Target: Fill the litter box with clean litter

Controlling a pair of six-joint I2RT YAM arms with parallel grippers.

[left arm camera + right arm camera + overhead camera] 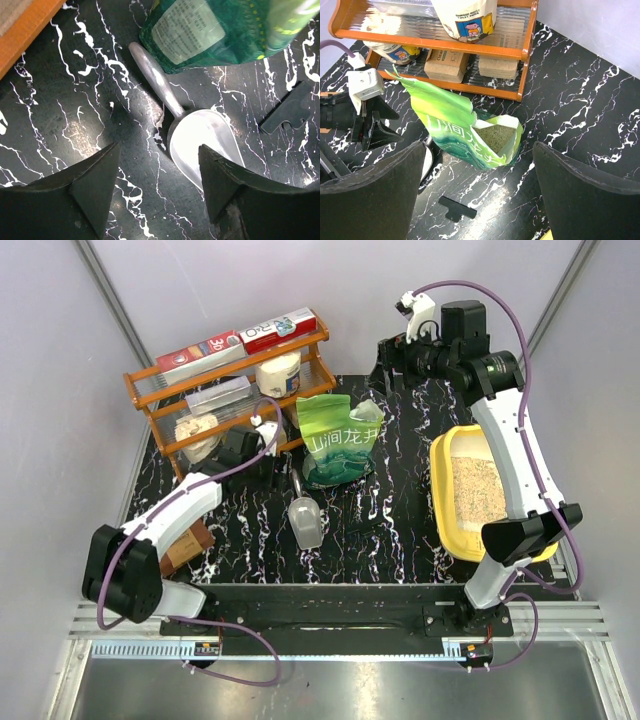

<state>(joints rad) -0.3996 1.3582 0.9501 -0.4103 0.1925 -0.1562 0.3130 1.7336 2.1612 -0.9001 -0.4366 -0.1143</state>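
Left pincer (pixel 159 150) and right pincer (pixel 479 147) both gape wide, empty; litter box (pixel 441 490) lies lengthwise near-to-far.

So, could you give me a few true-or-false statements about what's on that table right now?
1. The green pouch is open at the top. True.
2. The left fingers hold the scoop. False: it lies on the table, with the fingers open above it.
3. The yellow litter box is empty. False: pale litter lies in it.
4. The orange rack has things on its shelves. True.
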